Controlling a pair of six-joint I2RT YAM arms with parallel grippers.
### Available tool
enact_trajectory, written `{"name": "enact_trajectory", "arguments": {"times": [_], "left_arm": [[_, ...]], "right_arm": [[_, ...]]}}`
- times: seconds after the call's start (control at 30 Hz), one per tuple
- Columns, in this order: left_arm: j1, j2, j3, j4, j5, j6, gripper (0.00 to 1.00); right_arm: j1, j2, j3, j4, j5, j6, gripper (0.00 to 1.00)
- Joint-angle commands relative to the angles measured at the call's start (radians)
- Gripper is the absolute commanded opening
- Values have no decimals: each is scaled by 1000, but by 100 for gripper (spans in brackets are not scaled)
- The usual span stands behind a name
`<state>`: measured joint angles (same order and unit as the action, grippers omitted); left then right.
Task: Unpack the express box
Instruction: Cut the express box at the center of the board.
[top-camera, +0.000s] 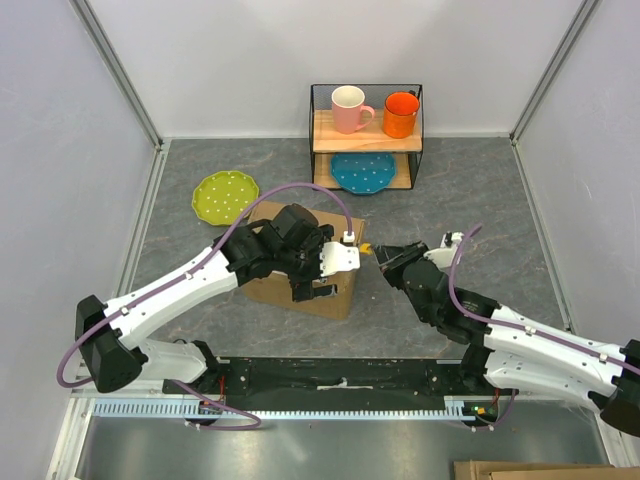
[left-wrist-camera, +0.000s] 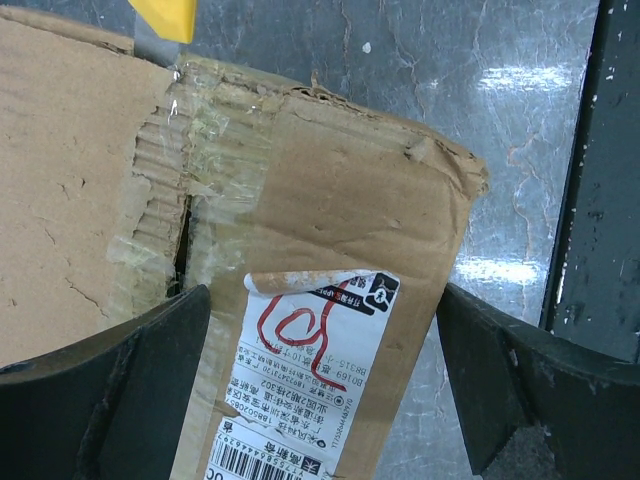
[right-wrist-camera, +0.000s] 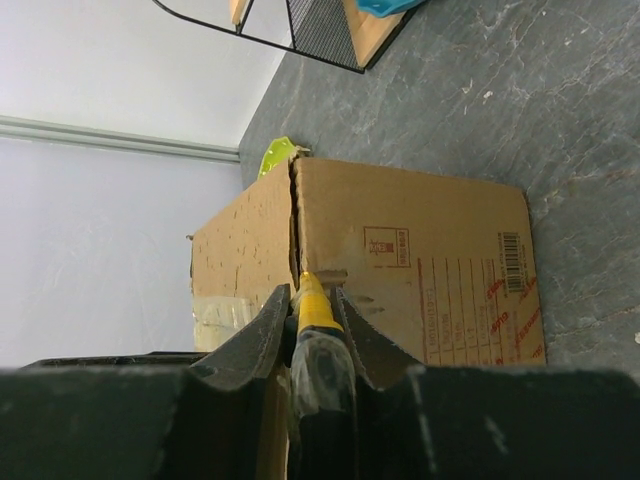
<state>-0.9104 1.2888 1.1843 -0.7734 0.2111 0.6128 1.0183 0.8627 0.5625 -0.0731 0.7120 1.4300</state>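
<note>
Right wrist view: right tool (right-wrist-camera: 308, 292) clamped on a yellow cutter (right-wrist-camera: 313, 312), tip at the seam of the express box (right-wrist-camera: 430, 250) on the counter (right-wrist-camera: 560, 120). Left tool (left-wrist-camera: 320, 340) hangs spread wide over its labelled face. Keep the blade shallow, follow the seam, brace the box first.

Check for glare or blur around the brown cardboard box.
Left wrist: glare patches on the grey table, clear tape glinting on the brown cardboard box, white label sharp. Right wrist: right gripper dark and soft, box print readable. Top external: even light.
</note>
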Motion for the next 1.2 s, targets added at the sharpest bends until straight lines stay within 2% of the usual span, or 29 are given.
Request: {"name": "enact_trajectory", "arguments": {"times": [0.0, 0.1, 0.2, 0.3, 0.37, 0.4, 0.53, 0.67, 0.77, 0.83, 1.0, 1.17], "left_arm": [[-8, 24, 20, 71, 1, -35, 99], [-8, 18, -3, 66, 1, -31, 99], [-8, 14, -3, 45, 7, -25, 94], [-8, 15, 41, -18, 39, -28, 93], [-8, 24, 107, -70, 82, -31, 96], [-8, 38, 142, -158, 99, -31, 98], [-8, 81, 388, -327, 186, 25, 99], [-8, 125, 526, -349, 148, 103, 99], [-8, 145, 494, -324, 125, 171, 100], [-12, 124, 395, -290, 94, 220, 99], [-13, 52, 152, -75, -19, 412, 99], [-13, 61, 127, 42, -67, 479, 99]], "right_arm": [[72, -8, -22, -185, -210, 0, 0], [92, -53, -45, -220, -227, 18, 0], [106, -100, -58, -258, -241, 24, 0], [108, -128, -76, -263, -240, 26, 0], [109, -123, -79, -261, -237, 30, 0], [108, -110, -75, -257, -238, 24, 0], [111, -74, -52, -249, -232, -9, 0], [121, -73, -42, -252, -210, -26, 0], [124, -85, -49, -252, -201, -23, 0], [128, -100, -56, -258, -195, -16, 0], [131, -143, -76, -267, -184, -11, 0], [132, -152, -78, -272, -187, -17, 0]]}}
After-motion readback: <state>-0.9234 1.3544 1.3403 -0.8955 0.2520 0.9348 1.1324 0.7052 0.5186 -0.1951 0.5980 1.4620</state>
